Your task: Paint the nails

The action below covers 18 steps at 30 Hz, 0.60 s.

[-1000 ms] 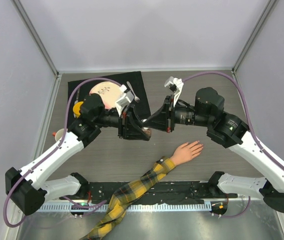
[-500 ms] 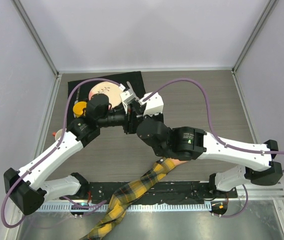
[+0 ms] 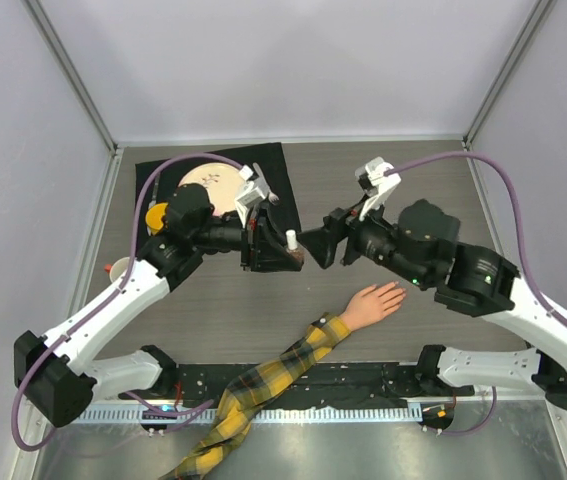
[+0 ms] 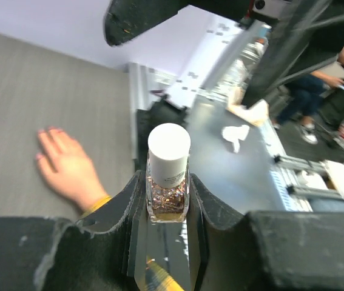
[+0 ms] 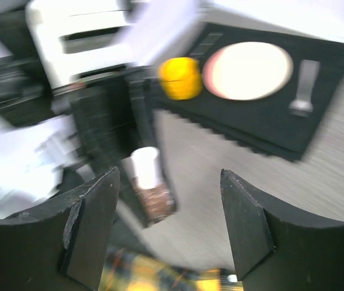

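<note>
A small nail polish bottle (image 4: 169,147) with a white cap and coppery glitter stands upright between the fingers of my left gripper (image 4: 167,182), which is shut on it above mid-table (image 3: 290,240). My right gripper (image 3: 310,246) faces it from the right, open and just short of the cap; the blurred right wrist view shows the bottle (image 5: 150,182) between and beyond its spread fingers (image 5: 93,224). A pale mannequin hand (image 3: 373,303) lies flat with a plaid sleeve (image 3: 268,378). Its nails (image 4: 51,129) show as tiny pinkish tips.
A black mat (image 3: 163,175) at the back left holds a round peach plate (image 3: 208,183), a yellow object (image 3: 156,215) and a metal utensil (image 3: 265,186). A small cup (image 3: 118,268) sits by the left arm. A black rail (image 3: 363,380) runs along the near edge.
The right arm has swung back out to the right, off the mannequin hand, and its jaws have opened. The left gripper still holds the bottle in nearly the same place.
</note>
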Tool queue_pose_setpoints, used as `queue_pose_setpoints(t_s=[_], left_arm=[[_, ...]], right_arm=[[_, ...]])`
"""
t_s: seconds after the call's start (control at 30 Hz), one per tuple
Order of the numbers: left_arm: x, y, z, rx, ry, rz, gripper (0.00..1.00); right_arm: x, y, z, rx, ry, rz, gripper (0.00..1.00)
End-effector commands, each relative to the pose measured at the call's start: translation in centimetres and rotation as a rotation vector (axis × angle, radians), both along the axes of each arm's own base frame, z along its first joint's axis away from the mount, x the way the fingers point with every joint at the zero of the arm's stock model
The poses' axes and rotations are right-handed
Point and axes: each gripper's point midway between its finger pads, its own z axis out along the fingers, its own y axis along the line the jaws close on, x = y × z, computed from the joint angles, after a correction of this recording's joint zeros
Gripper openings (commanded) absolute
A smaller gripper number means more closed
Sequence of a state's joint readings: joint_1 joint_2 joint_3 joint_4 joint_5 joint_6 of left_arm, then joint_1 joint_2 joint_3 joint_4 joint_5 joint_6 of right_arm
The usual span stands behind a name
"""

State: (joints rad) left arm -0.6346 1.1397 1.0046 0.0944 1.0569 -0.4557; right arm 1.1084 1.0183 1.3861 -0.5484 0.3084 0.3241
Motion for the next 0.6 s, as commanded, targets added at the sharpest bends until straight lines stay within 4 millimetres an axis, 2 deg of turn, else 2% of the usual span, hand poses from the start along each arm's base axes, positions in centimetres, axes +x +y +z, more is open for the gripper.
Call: queue_pose_setpoints(t_s=[0.0, 0.07, 0.17, 0.3, 0.43, 0.57], left_arm=[[-3.9, 1.1, 2.9, -0.102, -0.059, -0.213, 0.0], [-4.6, 1.3, 3.1, -0.106, -0.066, -0.246, 0.0], [-5.4, 1.3, 3.1, -0.107, -0.068, -0.272, 0.0], [-6.4, 1.4, 3.1, -0.105, -0.07, -0.318, 0.0], [-7.2, 1.6, 3.2, -0.108, -0.081, -0.344, 0.0], [-7.2, 1.6, 3.2, -0.108, -0.081, -0.349, 0.0]], right_arm=[[-6.0, 3.1, 1.6, 0.085, 0.02, 0.397, 0.72], [-7.1, 3.7, 2.1, 0.097, 0.015, 0.477, 0.69], [-7.6, 4.6, 2.0, 0.1, 0.025, 0.534, 0.61], [-7.0, 5.0, 1.2, 0.08, 0.029, 0.533, 0.55], [-6.8, 4.9, 1.3, 0.091, 0.024, 0.536, 0.52], [-7.1, 4.6, 1.9, 0.109, 0.012, 0.56, 0.41]])
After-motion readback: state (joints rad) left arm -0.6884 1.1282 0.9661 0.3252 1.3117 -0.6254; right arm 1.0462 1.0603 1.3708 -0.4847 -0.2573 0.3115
